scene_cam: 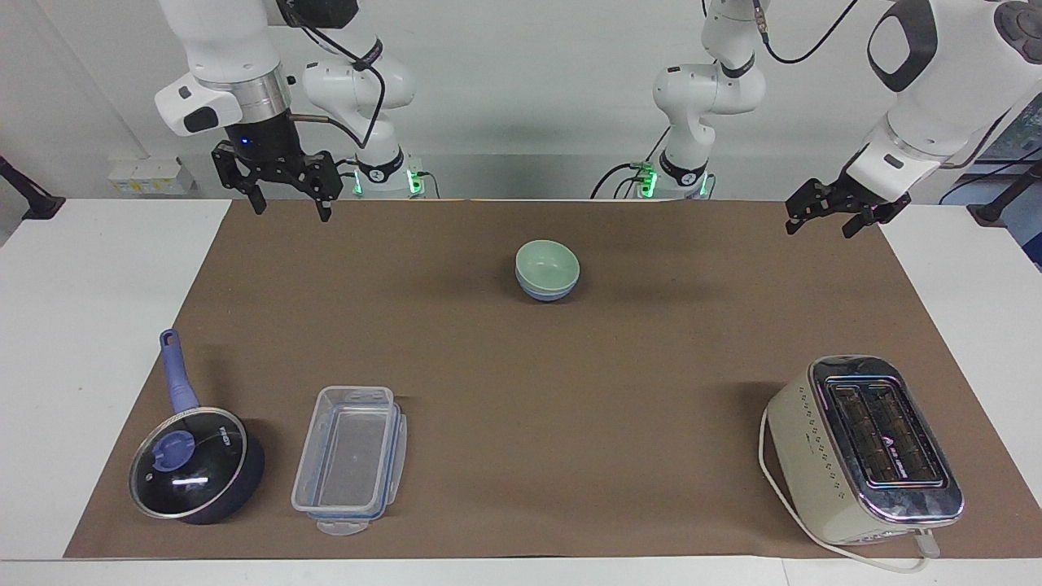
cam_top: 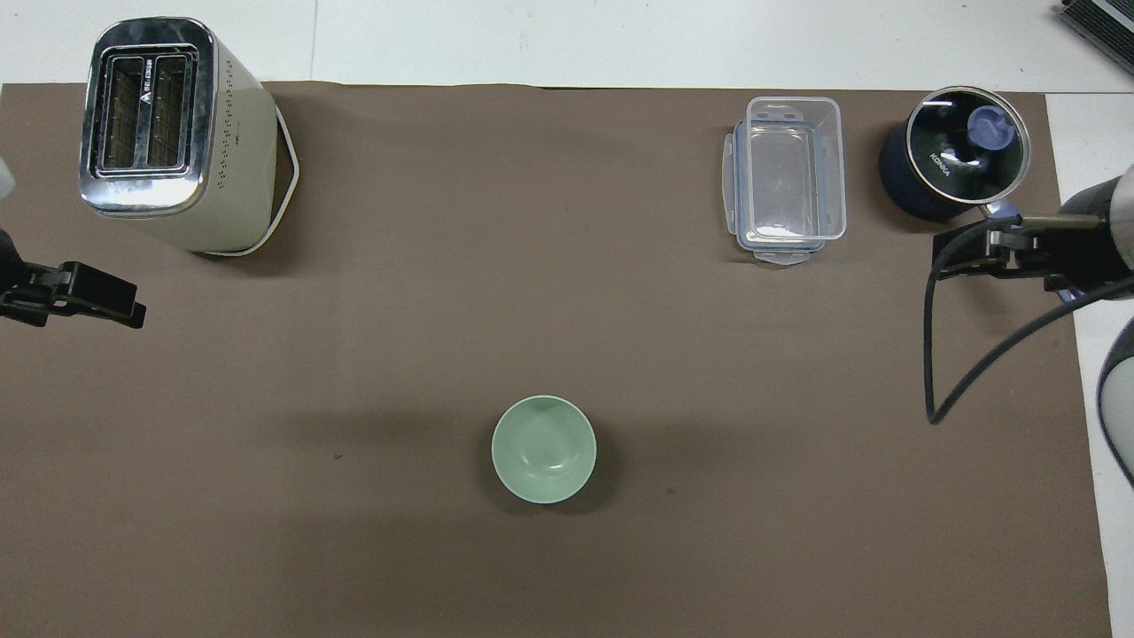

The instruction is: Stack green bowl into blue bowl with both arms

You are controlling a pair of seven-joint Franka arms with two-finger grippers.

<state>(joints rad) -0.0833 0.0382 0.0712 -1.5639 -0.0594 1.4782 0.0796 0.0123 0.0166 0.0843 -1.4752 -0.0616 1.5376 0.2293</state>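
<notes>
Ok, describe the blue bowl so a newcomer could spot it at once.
On the brown mat, look midway between the two arms' ends, nearer to the robots than the toaster. The blue bowl sits there under the green bowl nested in it; only its periwinkle lower wall shows.

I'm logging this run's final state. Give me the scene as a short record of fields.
green bowl: nested in the blue bowl
right gripper: open, raised over the brown mat's edge
left gripper: raised over the mat's left-arm end
farther from the robots: toaster, clear container, lidded pan
</notes>
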